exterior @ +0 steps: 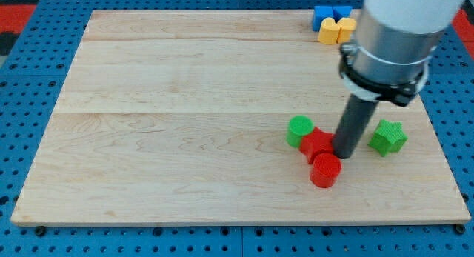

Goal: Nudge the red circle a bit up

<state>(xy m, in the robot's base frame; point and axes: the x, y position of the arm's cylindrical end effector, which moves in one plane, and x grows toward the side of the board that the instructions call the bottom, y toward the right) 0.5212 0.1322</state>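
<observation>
The red circle (325, 170) is a short red cylinder at the lower right of the wooden board (185, 101). Touching it from the upper left is another red block (317, 143) of unclear, star-like shape. My tip (344, 154) is just above and to the right of the red circle, right beside the other red block. A green circle (300, 129) sits against that red block's upper left. A green star (389, 137) lies to the tip's right.
At the board's top right corner sit two blue blocks (331, 15) and two yellow blocks (335, 29), close together. The arm's white and grey body (396, 35) hangs over the upper right.
</observation>
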